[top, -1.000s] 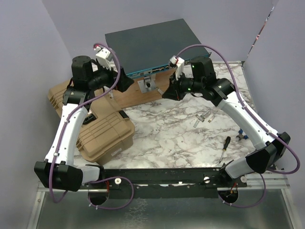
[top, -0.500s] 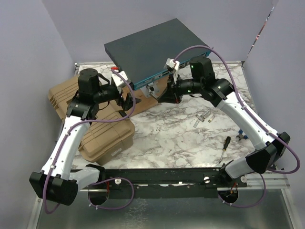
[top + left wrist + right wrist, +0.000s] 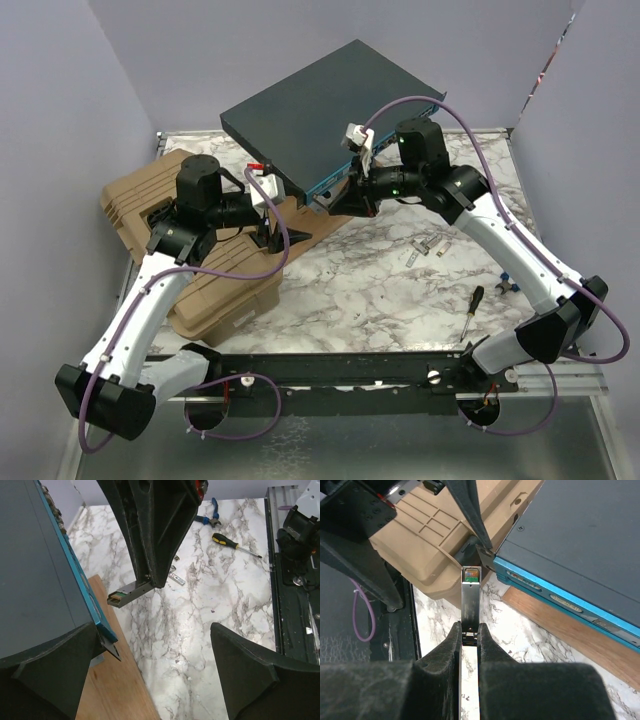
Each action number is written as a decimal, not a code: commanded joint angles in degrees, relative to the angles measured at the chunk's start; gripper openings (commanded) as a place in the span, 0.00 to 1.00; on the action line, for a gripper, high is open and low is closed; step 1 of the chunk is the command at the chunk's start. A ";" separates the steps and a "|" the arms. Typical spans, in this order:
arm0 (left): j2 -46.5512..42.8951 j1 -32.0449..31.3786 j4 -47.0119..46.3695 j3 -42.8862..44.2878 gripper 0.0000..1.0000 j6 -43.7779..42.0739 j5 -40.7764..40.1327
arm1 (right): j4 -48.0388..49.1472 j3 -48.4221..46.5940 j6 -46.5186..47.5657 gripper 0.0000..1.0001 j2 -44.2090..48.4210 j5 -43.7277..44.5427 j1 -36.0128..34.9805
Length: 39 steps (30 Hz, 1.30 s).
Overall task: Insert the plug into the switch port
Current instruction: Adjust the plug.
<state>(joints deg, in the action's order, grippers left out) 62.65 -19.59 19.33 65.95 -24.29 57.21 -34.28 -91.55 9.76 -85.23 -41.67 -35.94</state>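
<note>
Marbled white-and-grey bench (image 3: 350, 290), boxed in by lilac walls (image 3: 60, 120), carries a wooden board (image 3: 110, 680) beneath the front of the teal-faced dark grey metal switch (image 3: 320, 110). Right gripper (image 3: 469, 632) pinches a slim silver metal plug (image 3: 470, 600) near that teal face, not touching it. Left gripper (image 3: 155, 630) gapes wide beside the switch's corner.

Too small from above to count ports on the switch (image 3: 300, 105). Cannot see the plug (image 3: 470, 597) tail, buried inside the right claw (image 3: 469, 628). Seeing that switch cropped at the edge in both wrist views. Catching only half the pliers (image 3: 215, 505) behind the claw.
</note>
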 commanded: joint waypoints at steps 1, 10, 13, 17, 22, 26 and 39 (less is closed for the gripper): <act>-3.99 -0.58 -3.17 -0.82 0.96 -1.31 -2.92 | 0.30 0.79 2.06 0.01 0.38 -2.37 -0.64; -3.85 -0.62 -3.46 -0.49 0.92 1.49 -0.26 | 2.09 1.10 3.03 0.01 0.66 -3.41 -3.24; -3.38 -0.63 -3.52 -0.46 0.89 2.04 1.52 | 3.02 1.44 3.49 0.01 1.22 -3.70 -3.92; -2.46 -0.62 -3.52 -0.02 0.80 2.78 4.79 | 3.95 2.12 3.98 0.00 2.12 -3.86 -4.50; -1.40 -0.70 -3.53 0.40 0.60 4.32 6.74 | 5.06 2.92 4.34 0.00 3.14 -3.62 -4.98; -1.32 -0.69 -3.57 0.27 0.49 4.97 7.23 | 6.01 3.55 4.55 0.01 3.96 -3.07 -5.09; -1.48 -0.72 -3.54 0.93 0.23 6.08 8.07 | 9.15 6.32 4.51 0.01 5.61 -2.90 -5.07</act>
<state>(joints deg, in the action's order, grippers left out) 61.32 -19.97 16.43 65.45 -18.41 62.74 -28.01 -86.13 14.66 -80.31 -44.31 -40.56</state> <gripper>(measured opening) 0.149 0.102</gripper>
